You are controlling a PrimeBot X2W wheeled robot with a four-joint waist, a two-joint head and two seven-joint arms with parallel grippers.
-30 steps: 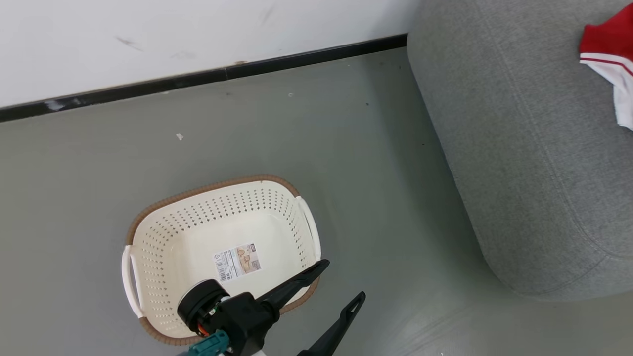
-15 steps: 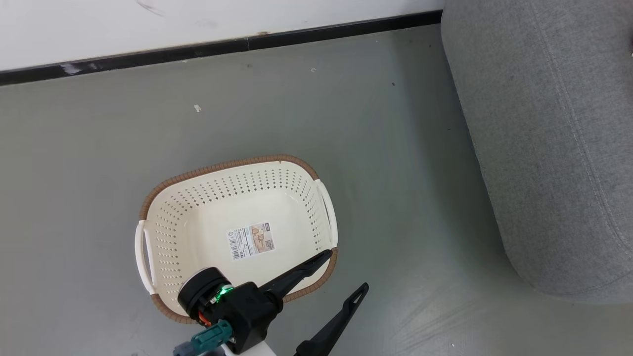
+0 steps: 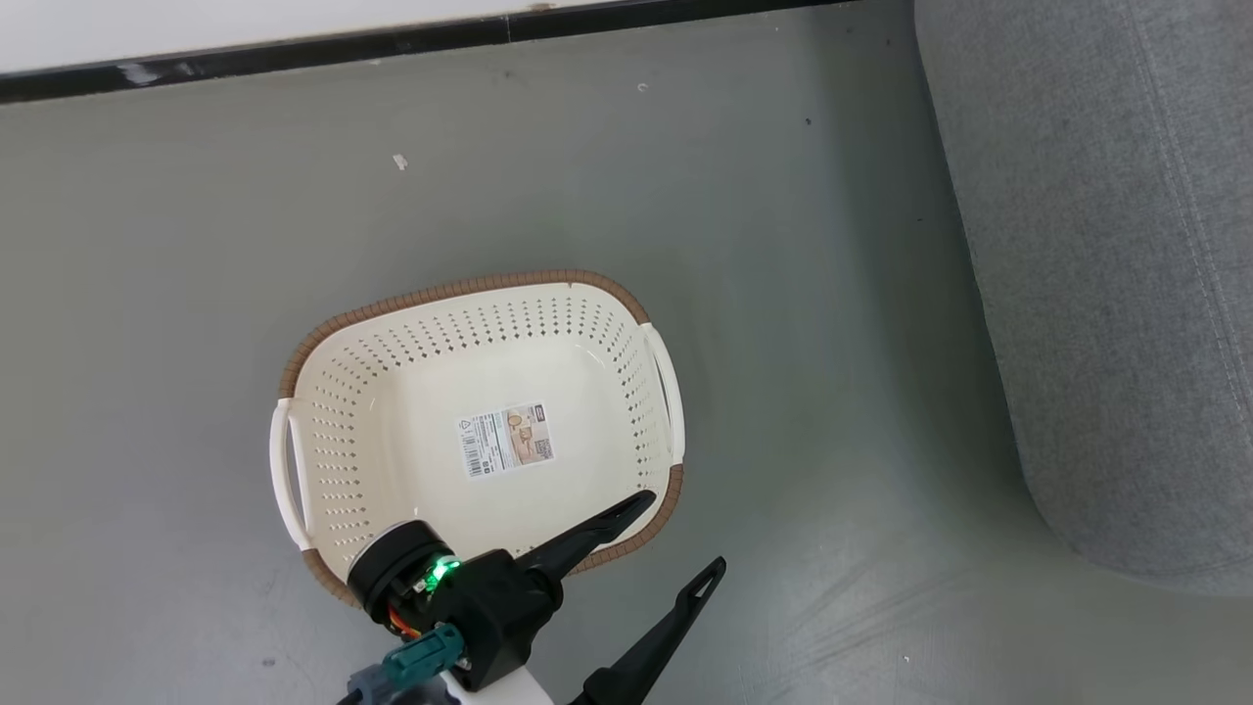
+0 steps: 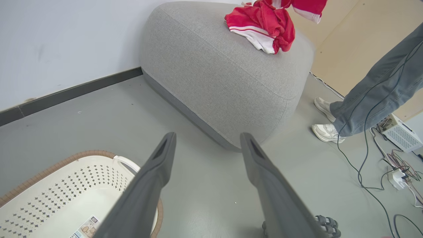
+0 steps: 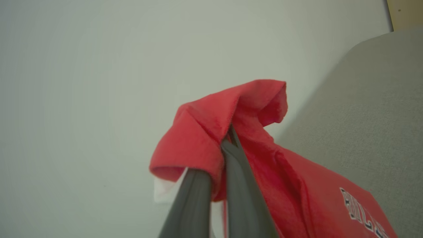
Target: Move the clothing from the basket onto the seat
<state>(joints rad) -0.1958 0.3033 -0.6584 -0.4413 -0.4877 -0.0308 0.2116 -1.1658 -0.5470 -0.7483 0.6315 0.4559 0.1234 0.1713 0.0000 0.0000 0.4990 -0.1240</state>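
Clothing [image 5: 251, 155] — a red garment with white-edged dark lettering — is pinched in the right gripper [image 5: 228, 145]. Its two fingers press together with the cloth bunched over their tips. The garment hangs beside the grey seat [image 5: 373, 115], with a pale wall [image 5: 99, 82] behind.

The left gripper [image 3: 680, 534] holds nothing and its fingers are spread wide apart. In the head view one finger lies over the near rim of the basket [image 3: 460, 291] and the other over the floor [image 3: 832, 294]. The basket stands on the floor with a paper label [image 3: 506, 441] on its inner base, well apart from the seat at the right.

In the left wrist view more red and white clothing lies heaped on top of the seat, and another red and white piece hangs at the upper edge just above the heap. A person [image 4: 373, 99] — grey trousers, white shoes — stands on the floor beside the seat, with cables [image 4: 370, 158] trailing near the feet.
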